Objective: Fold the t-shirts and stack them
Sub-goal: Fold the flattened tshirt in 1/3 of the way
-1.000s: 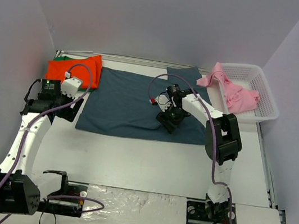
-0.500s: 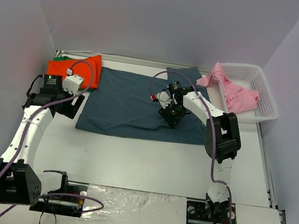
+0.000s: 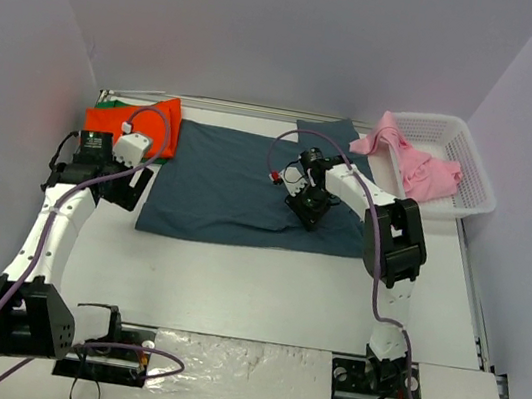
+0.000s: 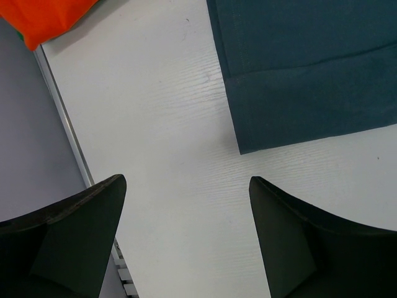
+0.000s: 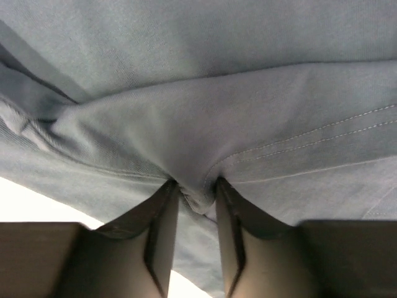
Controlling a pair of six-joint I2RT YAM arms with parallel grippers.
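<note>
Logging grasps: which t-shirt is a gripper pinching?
The dark slate-blue t-shirt, spread flat mid-table; the right gripper is shut on a fold of it. The orange-red t-shirt and the pink t-shirt lie untouched.

From overhead, I saw only a sliver of the green t-shirt [image 3: 105, 103] at the upper left, with the rest under the orange-red t-shirt [image 3: 141, 122]. The right pincer's [image 3: 307, 209] tips were hidden beneath its own wrist. In the left wrist view the slate-blue t-shirt [image 4: 304, 68] ran off the top and right edges. In the right wrist view, the cloth nipped between the fingers [image 5: 162, 230] was in sight.
</note>
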